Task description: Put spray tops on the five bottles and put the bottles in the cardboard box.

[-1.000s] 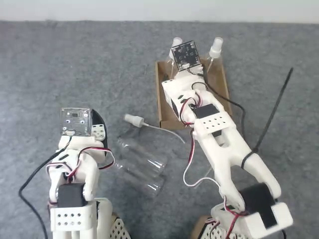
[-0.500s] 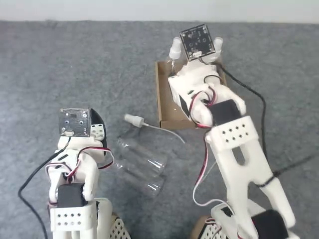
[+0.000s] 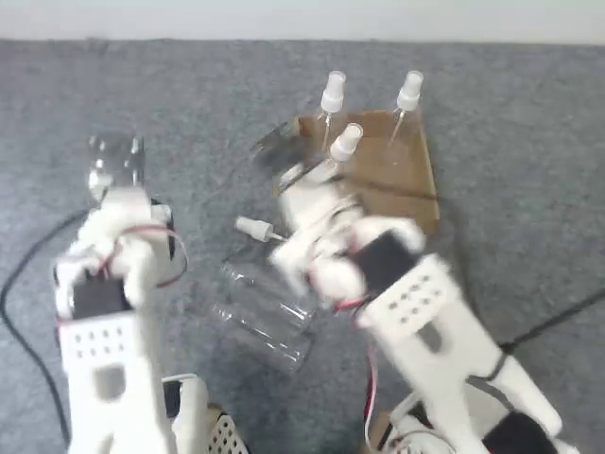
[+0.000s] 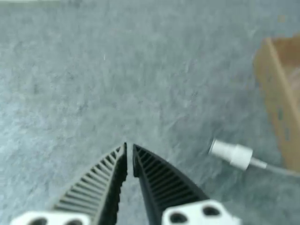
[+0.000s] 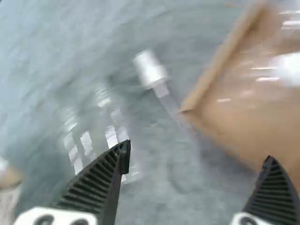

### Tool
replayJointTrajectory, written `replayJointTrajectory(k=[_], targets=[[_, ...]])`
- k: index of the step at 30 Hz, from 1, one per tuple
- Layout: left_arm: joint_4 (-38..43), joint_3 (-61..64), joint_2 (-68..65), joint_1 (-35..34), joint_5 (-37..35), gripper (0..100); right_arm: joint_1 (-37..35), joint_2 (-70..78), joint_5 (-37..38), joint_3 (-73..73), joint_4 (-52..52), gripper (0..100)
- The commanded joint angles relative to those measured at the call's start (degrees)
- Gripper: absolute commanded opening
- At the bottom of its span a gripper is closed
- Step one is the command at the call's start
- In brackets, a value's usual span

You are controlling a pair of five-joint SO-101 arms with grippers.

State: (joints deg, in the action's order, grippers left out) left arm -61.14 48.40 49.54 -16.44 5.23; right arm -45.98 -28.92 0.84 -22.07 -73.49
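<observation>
High view: box (image 3: 416, 189) on desk (image 3: 189, 85), three capped bottles (image 3: 333, 95) upright inside. Two bare bottles (image 3: 272, 320) flat on desk, side by side, near box. One loose top (image 3: 253, 227), tube attached, lying between bare bottles and box.

Left wrist view: left fingers (image 4: 119, 164) closed tip to tip, gripping nothing, over bare desk. Top ahead of tips and off to one side, apart from them; box wall farther out on that same side.

Right wrist view: right fingers (image 5: 110, 168) spread wide, holding nothing. Top ahead of tips, closer to one finger than the other. Bare bottles just past that same finger, seen as glints. Box ahead of opposite finger, corner near top's tube.

Step in hand, as judged: three of five finished and boxed; fourth bottle next, capping not yet begun. Neither pair of fingers touching top or bottle.

Next move, as judged: lower right fingers around top's white collar and close there, not on thin tube, likely to bend. Open left fingers and take one bare bottle near neck, raised enough for tube entry. Then thread tube into neck, seat and twist. Risk: round bottles apt to roll on desk; clear walls hard to place between fingers.
</observation>
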Motion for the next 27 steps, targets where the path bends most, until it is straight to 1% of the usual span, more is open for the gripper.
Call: replayJointTrajectory(k=[1, 3, 5, 8, 12, 14, 27], targets=[[-4.3, -12.6, -12.6, -3.3, 2.6, 8, -8.1, 4.6, 0.4, -2.3, 4.8, 36.4], [-4.7, -17.1, -17.5, -7.4, 4.0, 14, -10.2, 8.2, 0.4, -3.3, 7.6, 36.4], [-4.7, -20.9, -21.3, -12.0, 6.3, 18, -11.1, 11.6, 0.4, -3.6, 9.3, 36.4], [-4.7, -25.6, -25.4, -17.8, 8.6, 19, -11.8, 15.8, 0.4, -3.5, 11.5, 36.4], [-4.7, -28.7, -28.6, -21.9, 10.0, 19, -11.5, 19.7, 0.4, -3.5, 13.8, 36.4], [-4.4, -28.9, -29.1, -22.7, 10.5, 19, -11.5, 21.5, 0.4, -3.6, 14.5, 36.4], [-4.7, -28.6, -29.4, -22.5, 10.5, 19, -11.5, 33.4, 0.4, -3.3, 22.1, 36.2]])
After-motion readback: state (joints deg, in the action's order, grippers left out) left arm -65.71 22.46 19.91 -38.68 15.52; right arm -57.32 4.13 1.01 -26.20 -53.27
